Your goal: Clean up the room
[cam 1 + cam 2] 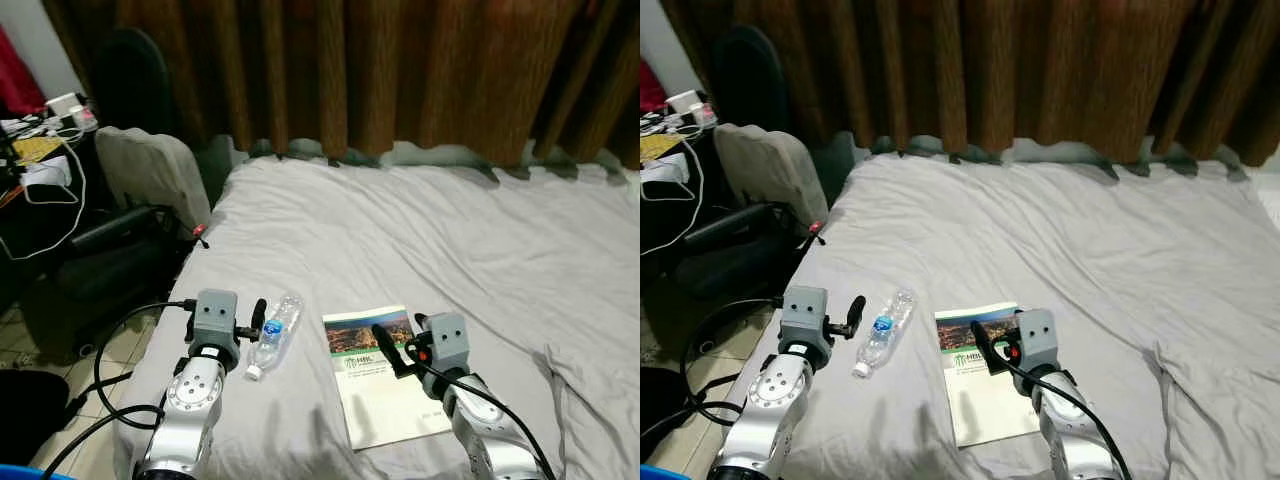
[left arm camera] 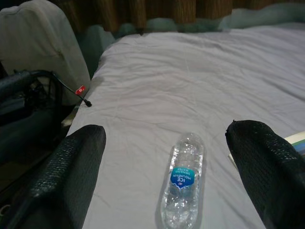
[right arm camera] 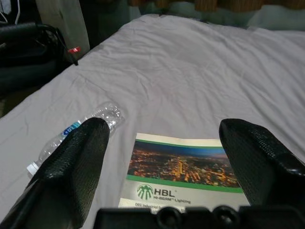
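Note:
A clear plastic water bottle (image 1: 273, 335) with a blue label lies on its side on the grey bed sheet (image 1: 430, 230), near the bed's left edge. My left gripper (image 1: 230, 305) hovers just short of it. Its fingers (image 2: 71, 162) are open, wider than the bottle (image 2: 183, 179), and hold nothing. To the right of the bottle a booklet (image 1: 385, 390) with a city photo and green "HBL" logo lies flat. My right gripper (image 1: 410, 340) hangs over the booklet's near half, open and empty, its fingers (image 3: 76, 162) spread to either side of the cover (image 3: 183, 167).
Brown curtains (image 1: 380, 70) hang behind the bed. A black chair with a grey cushion (image 1: 150, 170) stands at the bed's left edge. A cluttered desk with cables (image 1: 40, 150) is at the far left. A fold of sheet (image 1: 590, 370) lies at the right.

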`<state>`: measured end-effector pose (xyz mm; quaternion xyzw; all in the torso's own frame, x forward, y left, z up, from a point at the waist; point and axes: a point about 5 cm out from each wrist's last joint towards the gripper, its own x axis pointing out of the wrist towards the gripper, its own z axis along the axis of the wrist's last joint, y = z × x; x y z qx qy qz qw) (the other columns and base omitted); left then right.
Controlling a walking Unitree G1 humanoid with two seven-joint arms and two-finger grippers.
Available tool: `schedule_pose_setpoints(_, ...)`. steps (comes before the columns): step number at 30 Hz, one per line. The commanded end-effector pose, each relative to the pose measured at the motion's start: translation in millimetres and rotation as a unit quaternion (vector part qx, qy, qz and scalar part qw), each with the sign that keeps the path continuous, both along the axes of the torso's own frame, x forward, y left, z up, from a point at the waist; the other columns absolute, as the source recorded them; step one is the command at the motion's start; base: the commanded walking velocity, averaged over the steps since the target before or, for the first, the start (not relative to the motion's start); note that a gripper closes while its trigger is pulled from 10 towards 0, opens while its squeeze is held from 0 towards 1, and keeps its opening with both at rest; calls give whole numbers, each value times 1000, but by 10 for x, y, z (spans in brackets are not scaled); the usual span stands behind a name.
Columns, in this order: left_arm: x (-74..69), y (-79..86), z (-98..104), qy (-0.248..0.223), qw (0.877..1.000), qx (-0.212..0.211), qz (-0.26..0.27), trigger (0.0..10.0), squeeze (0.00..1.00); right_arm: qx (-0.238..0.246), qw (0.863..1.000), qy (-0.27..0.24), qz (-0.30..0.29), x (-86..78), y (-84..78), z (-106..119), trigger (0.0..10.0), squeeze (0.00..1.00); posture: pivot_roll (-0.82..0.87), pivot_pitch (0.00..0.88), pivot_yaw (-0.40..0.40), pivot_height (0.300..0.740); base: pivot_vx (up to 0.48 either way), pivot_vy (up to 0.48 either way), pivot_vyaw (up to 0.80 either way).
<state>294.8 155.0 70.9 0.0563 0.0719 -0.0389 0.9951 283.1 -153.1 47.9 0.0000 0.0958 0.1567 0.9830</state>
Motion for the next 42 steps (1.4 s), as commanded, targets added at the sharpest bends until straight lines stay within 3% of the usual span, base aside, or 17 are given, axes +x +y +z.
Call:
schedule_pose_setpoints(1,10,4,15,-3,1000,11,1,10000,0,4,1000,5,5,11,22,-2,10000,0,-7,25,1,740,0,0,0)
schedule_pose_setpoints(6,51,98,-28,15,999,36,20,10000,0,4,1000,5,-1,21,5,1,10000,0,-6,29,-2,740,0,0,0)
schedule_pose_setpoints(10,64,85,81,-18,1000,10,7,10000,0,6,1000,-14,-22,32,-49,53,10000,0,-10,39,1,740,0,112,0)
schedule_pose_setpoints(13,174,91,68,-1,999,33,-1,10000,0,8,1000,-12,-19,7,-28,41,10000,0,-9,52,-4,740,187,407,0)
schedule_pose_setpoints(16,416,71,136,11,999,40,-17,10000,0,12,1000,-8,-10,-75,26,20,10000,0,-32,91,-3,740,404,184,0)
schedule_pose_setpoints(19,626,23,216,32,997,41,-48,10000,0,5,1000,-11,-25,-313,-39,38,10000,0,-88,195,5,740,150,0,0)
schedule_pose_setpoints(21,728,55,217,64,997,15,-33,10000,0,2,999,-6,-41,-667,-74,94,10000,0,-169,338,0,740,0,0,0)
schedule_pose_setpoints(23,837,61,372,46,999,1,-21,10000,0,-14,999,-2,-46,-1107,-67,231,10000,0,-241,469,-6,740,0,0,0)
schedule_pose_setpoints(24,865,45,420,39,999,-2,-22,10000,0,-14,999,0,-48,-1168,-67,262,10000,0,-256,502,-6,740,0,0,0)
schedule_pose_setpoints(26,960,5,595,13,999,-30,-17,10000,0,-17,998,19,-58,-1523,-54,439,10000,0,-309,629,-1,740,0,0,0)
schedule_pose_setpoints(28,979,12,643,2,999,-28,-15,10000,0,-18,998,22,-60,-1625,-42,521,10000,0,-328,648,-5,740,0,0,0)
schedule_pose_setpoints(29,1008,-12,726,-19,1000,-18,-16,10000,0,-13,997,37,-73,-1777,-28,610,10000,0,-363,691,-19,740,0,0,0)
schedule_pose_setpoints(32,1034,15,811,-41,998,-46,0,10000,0,-9,996,53,-78,-1919,14,683,10000,0,-367,709,-25,740,0,0,0)
schedule_pose_setpoints(36,1023,-23,786,-46,999,-1,-8,10000,0,-5,995,62,-72,-1947,74,692,10000,0,-366,705,-25,740,0,0,0)
schedule_pose_setpoints(40,1010,-59,735,-34,999,12,-13,10000,0,-8,996,61,-69,-1943,84,692,10000,0,-365,700,-28,740,0,0,0)
schedule_pose_setpoints(41,965,-107,582,6,999,29,-14,10000,0,-11,996,64,-66,-1950,90,678,10000,0,-378,698,-32,740,0,0,0)
schedule_pose_setpoints(42,965,-107,582,6,999,29,-14,10000,0,-11,996,64,-66,-1950,90,678,10000,0,-378,698,-32,740,0,0,0)
